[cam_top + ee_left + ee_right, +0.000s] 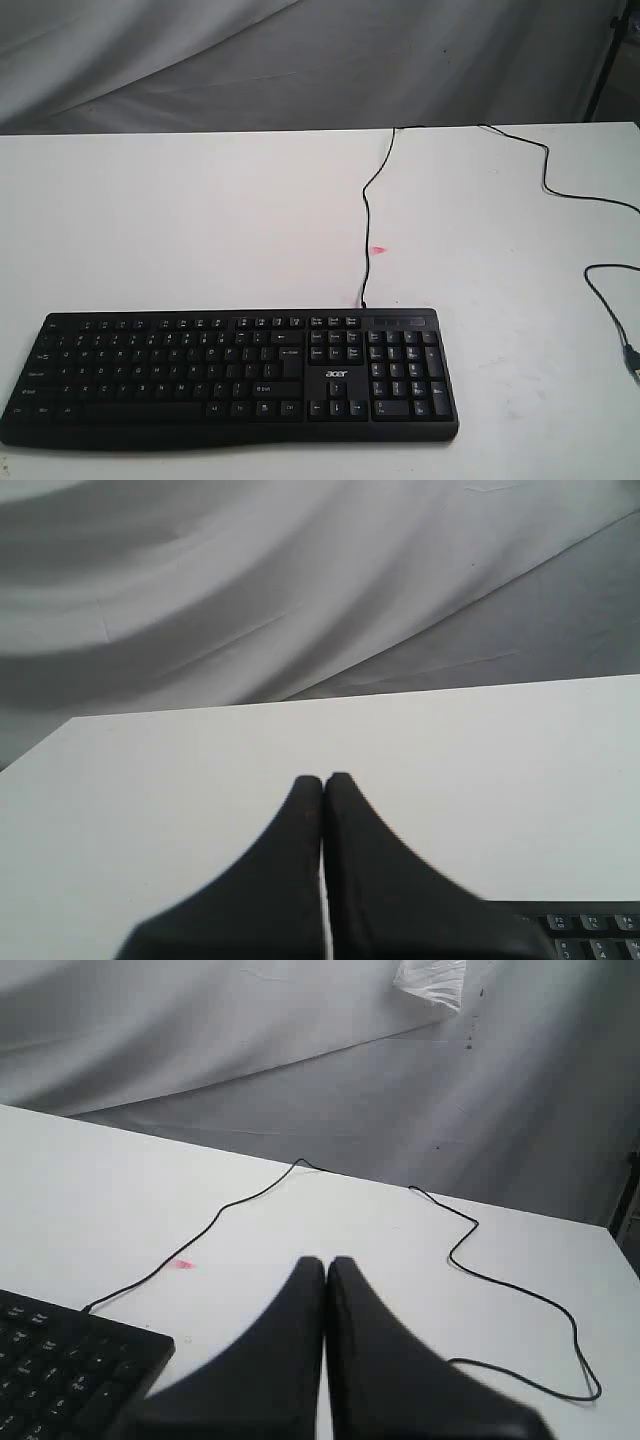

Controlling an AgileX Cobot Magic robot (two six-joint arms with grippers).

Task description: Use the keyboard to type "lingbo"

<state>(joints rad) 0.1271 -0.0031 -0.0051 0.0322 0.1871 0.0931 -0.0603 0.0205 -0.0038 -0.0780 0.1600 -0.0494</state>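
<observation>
White table [200, 220], grey cloth backdrop [300, 60]. Keyboard [230, 375] lies flat along the near edge, left of centre; its thin cable [366, 220] runs to the far edge. Left gripper [323, 780]: fingers pressed together, empty, over bare table near a keyboard corner. Right gripper [326, 1262]: likewise closed on nothing, near another corner.

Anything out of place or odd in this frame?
The keyboard lies flat, no visible damage. Two small oddities: a pink mark on the table beside the keyboard's cable, and the rest of that loose black cable on the right of the exterior view whose plug end lies unconnected on the table.
</observation>
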